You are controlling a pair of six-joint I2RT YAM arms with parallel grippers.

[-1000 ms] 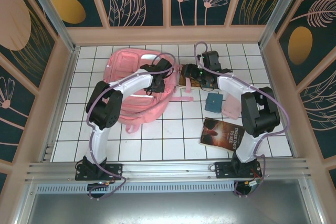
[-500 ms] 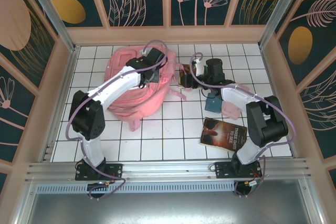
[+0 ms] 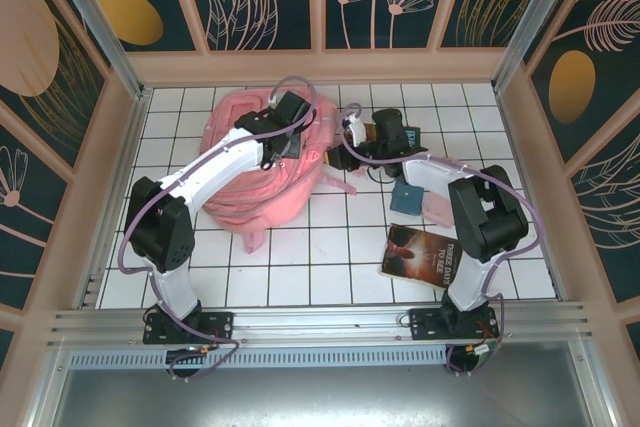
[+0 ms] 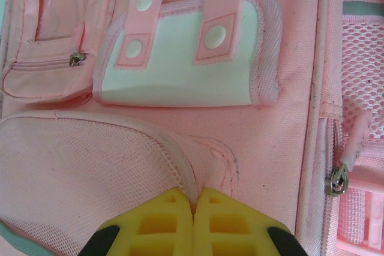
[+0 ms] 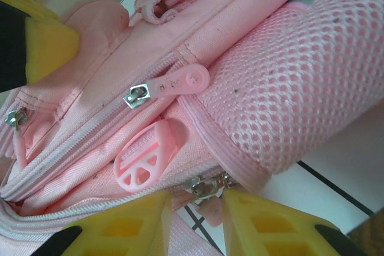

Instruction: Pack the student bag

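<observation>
We've got the student bag [image 3: 270,197] by the tabletop's [image 3: 330,247] far edge, left fingers [image 4: 156,226] pinched on its fabric, we'd guess to steady it. Right fingers [image 5: 264,220], slightly apart, straddle a zipper pull [image 5: 207,191], presumably for opening.

Student bag [image 4: 270,136] cropped by both wrist views' edges, partly hidden beneath the left arm [image 3: 215,172] from above.
</observation>
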